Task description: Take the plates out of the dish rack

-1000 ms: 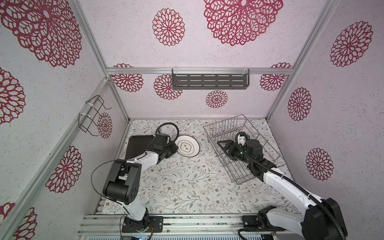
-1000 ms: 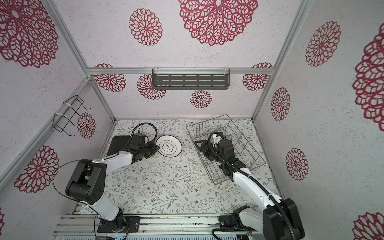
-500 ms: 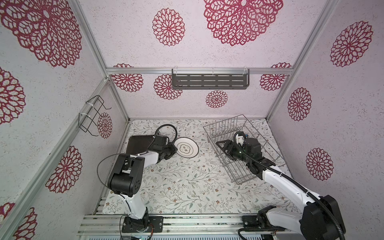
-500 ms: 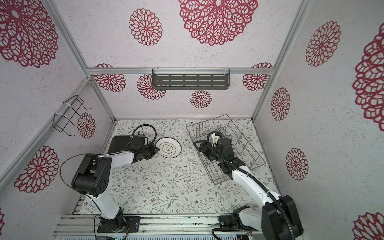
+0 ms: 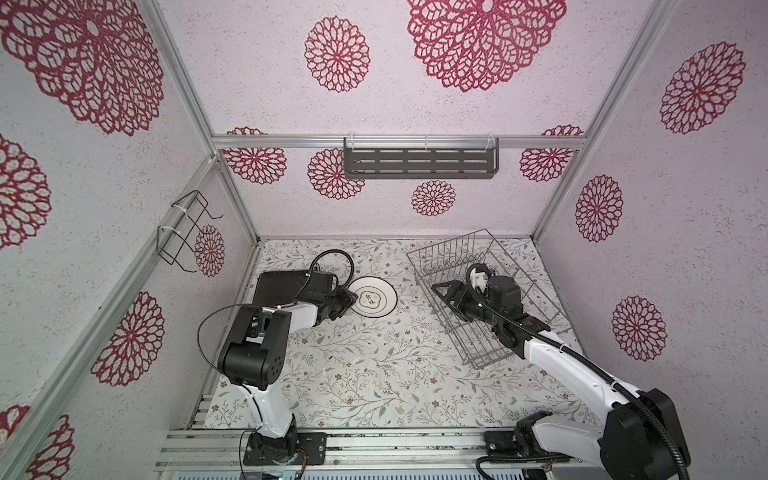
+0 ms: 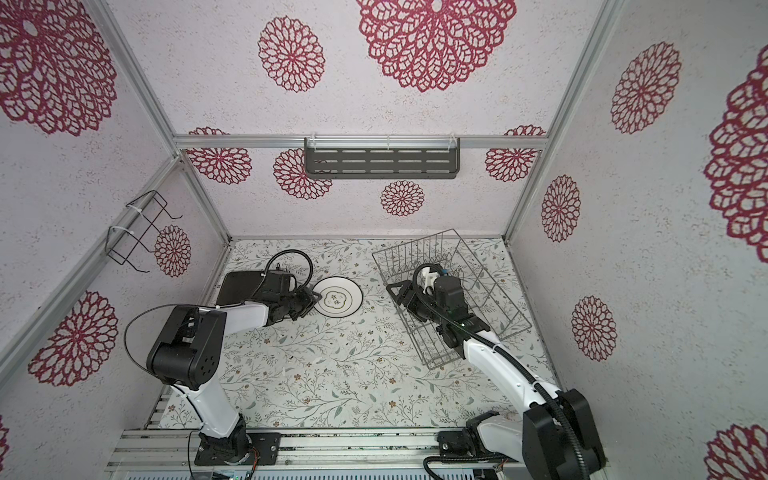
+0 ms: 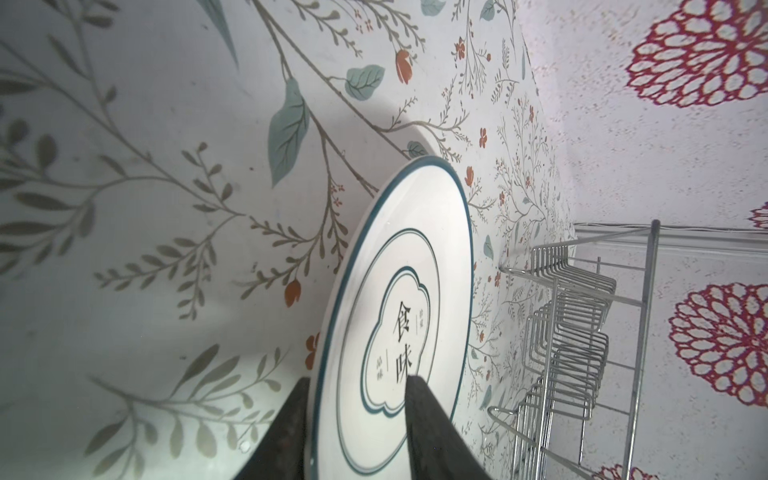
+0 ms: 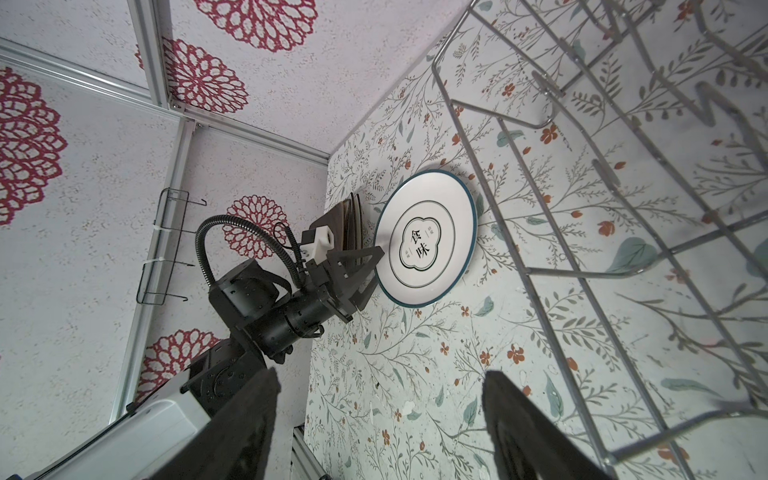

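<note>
A round white plate [image 5: 374,297] [image 6: 337,300] with a dark rim lies flat on the floral table, left of the dish rack [image 5: 451,253] [image 6: 415,249]. My left gripper [image 5: 353,297] [image 6: 316,297] [image 7: 357,380] is open, its jaws straddling that plate's near rim [image 7: 399,291]. Left of the round plate lies a stack of square plates with a black one [image 5: 278,286] [image 6: 241,286] on top. No plates show in the silver wire rack. My right gripper [image 5: 436,286] [image 6: 392,289] [image 8: 380,376] hangs open and empty at the rack's left rim.
A dark grey slotted shelf [image 5: 419,162] hangs on the back wall. A small black wire holder [image 5: 183,232] is fixed to the left wall. The right arm lies across the rack. Walls enclose the table on three sides.
My left jaws have opened off the round plate's rim, and the plate has been lowered onto the table. The right gripper has hardly moved.
</note>
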`<state>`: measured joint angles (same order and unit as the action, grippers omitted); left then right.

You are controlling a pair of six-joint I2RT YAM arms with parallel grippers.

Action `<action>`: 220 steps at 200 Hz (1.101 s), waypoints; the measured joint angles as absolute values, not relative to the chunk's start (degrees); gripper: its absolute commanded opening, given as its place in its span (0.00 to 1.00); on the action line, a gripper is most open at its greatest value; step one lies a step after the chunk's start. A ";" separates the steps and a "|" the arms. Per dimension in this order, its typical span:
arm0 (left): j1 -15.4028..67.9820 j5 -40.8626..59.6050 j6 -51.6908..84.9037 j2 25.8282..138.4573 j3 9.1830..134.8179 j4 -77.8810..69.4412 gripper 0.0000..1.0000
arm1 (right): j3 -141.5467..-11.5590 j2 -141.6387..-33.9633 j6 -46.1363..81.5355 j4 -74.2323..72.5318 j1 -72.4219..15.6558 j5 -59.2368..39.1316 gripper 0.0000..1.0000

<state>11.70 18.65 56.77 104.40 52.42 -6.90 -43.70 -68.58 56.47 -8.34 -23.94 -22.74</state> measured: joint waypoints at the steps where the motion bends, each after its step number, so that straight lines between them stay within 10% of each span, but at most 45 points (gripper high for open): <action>1: 11.70 18.65 56.80 104.40 52.42 -6.90 0.46 | -43.70 -68.58 56.47 -8.32 -23.94 -22.74 0.80; 147: 11.70 17.04 53.43 102.65 52.97 1.85 0.73 | -43.70 -64.51 53.54 -2.09 -24.05 -20.88 0.87; 165: 11.70 16.49 52.53 99.68 52.95 3.97 0.99 | -43.70 -63.05 52.62 -1.04 -24.05 -19.75 0.98; 220: 11.73 12.99 48.56 85.84 53.30 11.75 0.97 | -42.83 -55.18 48.86 0.97 -24.05 -13.06 0.99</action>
